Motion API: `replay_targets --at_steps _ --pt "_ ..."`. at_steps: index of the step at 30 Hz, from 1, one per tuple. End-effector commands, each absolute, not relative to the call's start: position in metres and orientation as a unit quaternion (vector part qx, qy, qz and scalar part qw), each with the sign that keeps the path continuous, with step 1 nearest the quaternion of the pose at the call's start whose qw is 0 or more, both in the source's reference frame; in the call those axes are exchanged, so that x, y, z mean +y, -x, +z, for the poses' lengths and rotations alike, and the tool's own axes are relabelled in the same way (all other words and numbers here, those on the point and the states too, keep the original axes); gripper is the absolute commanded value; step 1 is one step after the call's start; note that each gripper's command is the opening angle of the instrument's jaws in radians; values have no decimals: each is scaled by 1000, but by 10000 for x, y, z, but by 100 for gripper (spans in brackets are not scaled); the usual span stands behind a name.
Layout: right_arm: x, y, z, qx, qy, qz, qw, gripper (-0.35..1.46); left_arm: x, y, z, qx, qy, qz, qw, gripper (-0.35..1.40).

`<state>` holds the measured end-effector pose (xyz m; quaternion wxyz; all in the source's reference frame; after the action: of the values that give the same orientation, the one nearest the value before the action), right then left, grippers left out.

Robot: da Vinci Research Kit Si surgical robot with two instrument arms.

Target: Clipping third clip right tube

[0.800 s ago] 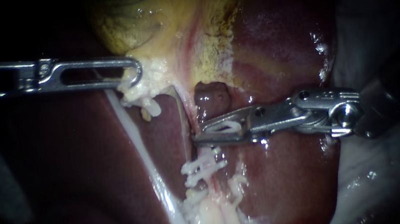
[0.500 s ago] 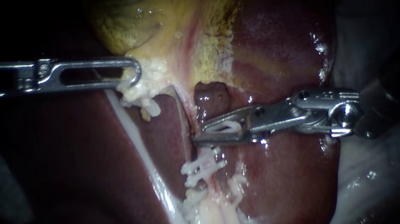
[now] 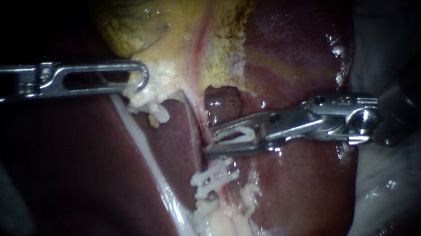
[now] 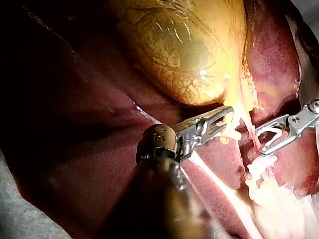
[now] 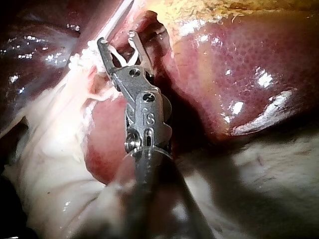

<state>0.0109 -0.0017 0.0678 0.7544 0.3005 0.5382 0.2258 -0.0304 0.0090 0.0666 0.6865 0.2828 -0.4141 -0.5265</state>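
Note:
My right instrument point(image 3: 208, 142) comes in from the right, its jaws standing apart with a white clip point(image 3: 236, 133) held between them. The jaw tips reach the thin pink right tube point(image 3: 193, 128) just above two white clips point(image 3: 215, 178) that sit on it. I cannot tell whether the tube lies between the jaws. The right wrist view shows the same jaws point(image 5: 117, 40) with the clip point(image 5: 119, 54). My left instrument point(image 3: 137, 84) is shut on whitish tissue point(image 3: 156, 84) at the neck of the yellow gallbladder point(image 3: 157, 18), as the left wrist view point(image 4: 227, 117) confirms.
Dark red liver point(image 3: 291, 35) lies around and behind the tubes. A white strand point(image 3: 145, 146) runs down from the left instrument's jaws to pale fatty tissue point(image 3: 223, 230). White cloth point(image 3: 388, 187) borders the liver on the right.
The right instrument's lower jaw sits slightly lower, so the gap around the clip is a little wider. The left instrument has not moved.

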Motion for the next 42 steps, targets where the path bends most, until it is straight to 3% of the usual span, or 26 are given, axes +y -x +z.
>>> replay_targets --at_steps 1,26,42 --pt "-17 -110 679 543 -298 228 751 45 90 304 666 -414 -283 -527 687 -35" --pt "-11 -141 681 552 -291 239 744 50 89 304 663 -414 -282 -527 686 -35" --pt "-3 -159 681 587 -335 253 693 48 90 304 664 -414 -283 -527 686 -35"
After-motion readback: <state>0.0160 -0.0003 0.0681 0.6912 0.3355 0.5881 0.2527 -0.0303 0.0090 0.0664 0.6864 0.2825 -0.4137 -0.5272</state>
